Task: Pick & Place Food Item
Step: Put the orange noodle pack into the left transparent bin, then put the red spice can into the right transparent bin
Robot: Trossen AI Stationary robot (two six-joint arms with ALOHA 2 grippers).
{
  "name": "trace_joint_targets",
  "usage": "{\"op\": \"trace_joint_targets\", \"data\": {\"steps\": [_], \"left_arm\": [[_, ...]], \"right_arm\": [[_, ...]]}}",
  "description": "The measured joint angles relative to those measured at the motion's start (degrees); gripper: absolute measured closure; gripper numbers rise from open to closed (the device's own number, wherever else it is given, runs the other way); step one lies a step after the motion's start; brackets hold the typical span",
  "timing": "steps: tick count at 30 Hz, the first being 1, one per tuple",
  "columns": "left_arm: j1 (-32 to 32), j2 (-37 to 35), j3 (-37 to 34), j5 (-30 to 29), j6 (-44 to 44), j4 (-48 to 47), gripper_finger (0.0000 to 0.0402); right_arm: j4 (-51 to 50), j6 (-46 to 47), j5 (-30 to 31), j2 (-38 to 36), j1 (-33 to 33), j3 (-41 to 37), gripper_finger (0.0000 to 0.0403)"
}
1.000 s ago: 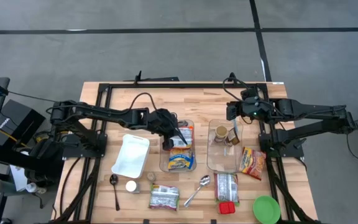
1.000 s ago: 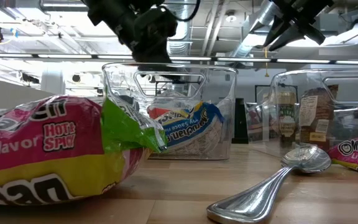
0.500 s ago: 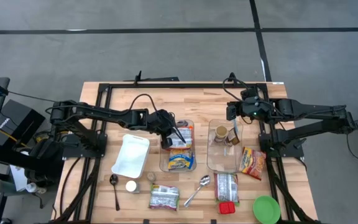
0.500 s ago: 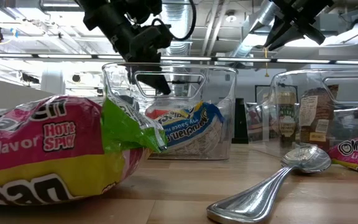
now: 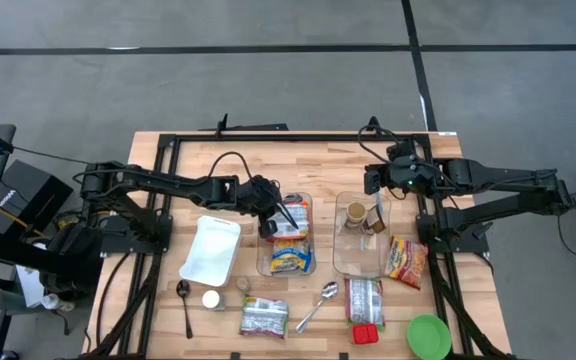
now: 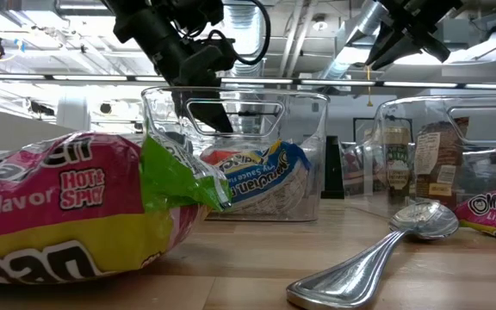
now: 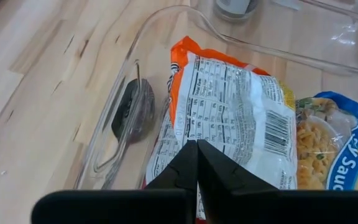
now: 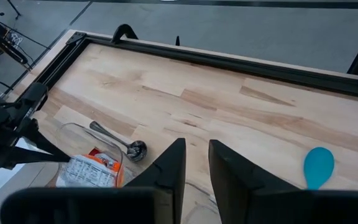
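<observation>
A clear bin (image 5: 264,262) stands mid-table with an orange-and-white noodle packet (image 7: 229,118) at its far end and a blue-and-yellow packet (image 5: 290,260) nearer. My left gripper (image 7: 197,144) is shut. It slants down into the bin's far end, with its tips (image 6: 224,125) just above the orange-and-white packet's printed back. My right gripper (image 8: 194,146) hovers open and holds nothing. It hangs high over the far end of the second clear bin (image 5: 360,262), which holds jars. My left gripper points its shut tips at the orange-and-white packet's printed back (image 7: 194,134), slanting down from the table's left. Whether the tips touch the wrapper I cannot tell. The packet lies flat in the bin.
Loose packets lie near the front edge (image 5: 264,316), (image 5: 365,298) and right of the second bin (image 5: 407,260). A white tray (image 5: 211,250) sits left of the bins. Two spoons (image 5: 317,305), (image 5: 184,300), small jars (image 5: 211,298) and a green bowl (image 5: 428,335) are at the front.
My left gripper has sunk a little and tipped steeper. Its shut fingers now reach down inside the bin's far end, closer to the orange-and-white packet. The packets have stayed where they were.
</observation>
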Motion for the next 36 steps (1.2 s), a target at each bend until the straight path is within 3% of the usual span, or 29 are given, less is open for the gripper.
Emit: {"op": "trace_joint_targets", "data": {"steps": [12,36], "left_arm": [[0.01,-4.06,-0.02,-0.02,-0.02,6.53,0.0401],[-0.43,-27.67,0.00,0.01,0.08,10.79,0.0401]], "right_arm": [[-0.12,0.00,-0.06,-0.03,0.00,0.03,0.0338],[-0.58,-0.02,-0.22,-0.02,0.00,0.04,0.0338]]}}
